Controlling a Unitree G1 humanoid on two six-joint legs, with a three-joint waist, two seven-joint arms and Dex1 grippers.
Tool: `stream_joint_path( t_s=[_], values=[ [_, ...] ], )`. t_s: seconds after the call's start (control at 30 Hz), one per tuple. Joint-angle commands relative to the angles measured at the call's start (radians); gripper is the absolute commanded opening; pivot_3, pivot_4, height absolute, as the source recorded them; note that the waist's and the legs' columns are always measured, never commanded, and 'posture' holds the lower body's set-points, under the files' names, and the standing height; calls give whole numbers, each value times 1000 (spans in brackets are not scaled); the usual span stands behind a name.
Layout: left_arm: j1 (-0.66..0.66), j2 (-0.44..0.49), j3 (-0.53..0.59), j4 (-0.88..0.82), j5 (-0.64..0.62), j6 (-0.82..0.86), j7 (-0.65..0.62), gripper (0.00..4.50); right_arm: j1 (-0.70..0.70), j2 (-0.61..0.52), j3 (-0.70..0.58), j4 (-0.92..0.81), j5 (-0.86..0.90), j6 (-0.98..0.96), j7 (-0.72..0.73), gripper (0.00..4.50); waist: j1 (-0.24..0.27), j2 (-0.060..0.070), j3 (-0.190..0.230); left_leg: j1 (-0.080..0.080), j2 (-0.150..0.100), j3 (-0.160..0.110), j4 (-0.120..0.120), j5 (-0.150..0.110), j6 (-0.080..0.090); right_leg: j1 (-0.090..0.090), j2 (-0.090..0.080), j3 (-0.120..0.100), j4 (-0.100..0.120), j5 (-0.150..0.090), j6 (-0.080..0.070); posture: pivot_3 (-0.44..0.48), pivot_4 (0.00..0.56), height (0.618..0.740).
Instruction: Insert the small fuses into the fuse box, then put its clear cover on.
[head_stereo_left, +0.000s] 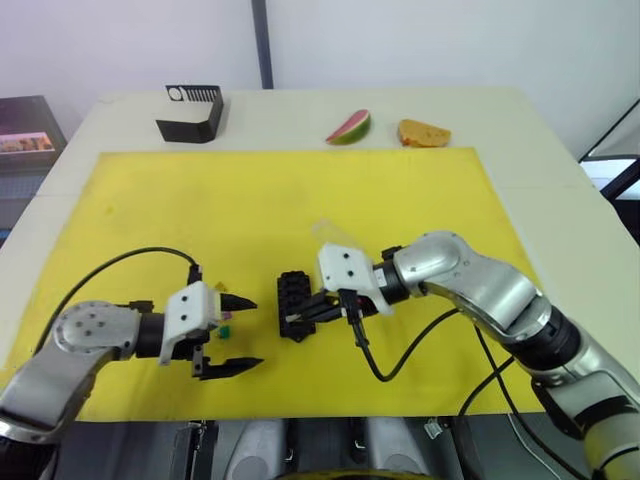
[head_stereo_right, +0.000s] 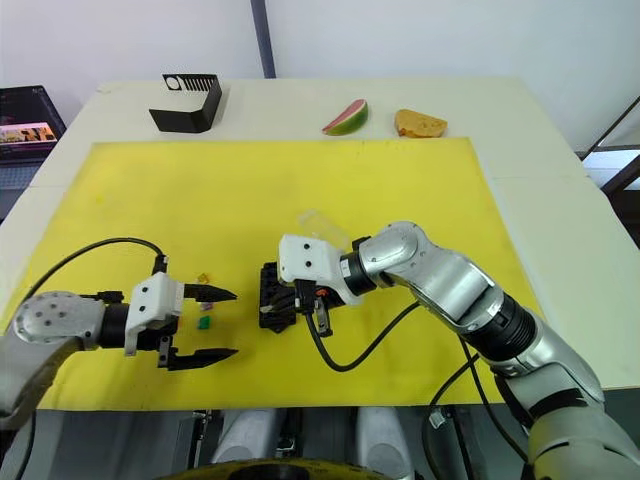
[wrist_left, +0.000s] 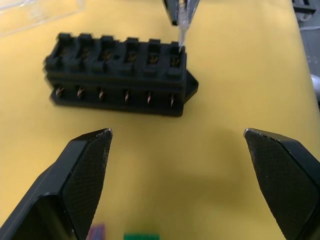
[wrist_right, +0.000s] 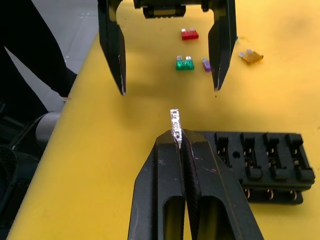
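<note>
Fuse (wrist_right: 175, 126) pinched in right gripper's (wrist_right: 181, 141) closed jaws; left gripper's (head_stereo_left: 240, 334) gape wide, empty.

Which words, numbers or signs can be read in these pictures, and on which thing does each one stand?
"25": this seems to be printed on the clear fuse pinched in the right tool; the mark is small, so the reading is uncertain.
The red fuse, green fuse and amber fuse: any marks are too small to read.
The fuse box and black slotted stand: no text visible.
</note>
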Motion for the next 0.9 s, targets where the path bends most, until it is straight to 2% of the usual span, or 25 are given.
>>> stream_joint_path(
  t_s=[0.03, 0.9],
  values=[
    [-26, -10, -10, -4, 18, -27, 16, 4427, -2, 7, -8, -15, -15, -2, 15, 0, 0, 0, 0, 0, 0, 0, 0, 0, 0, 0, 0, 0, 0, 0, 0, 0, 150, 740],
    [-79, -47, -71, 37, 64, -57, 42, 4427, 25, 50, -17, 0, -69, 42, 16, 0, 0, 0, 0, 0, 0, 0, 0, 0, 0, 0, 0, 0, 0, 0, 0, 0, 150, 740]
  ],
)
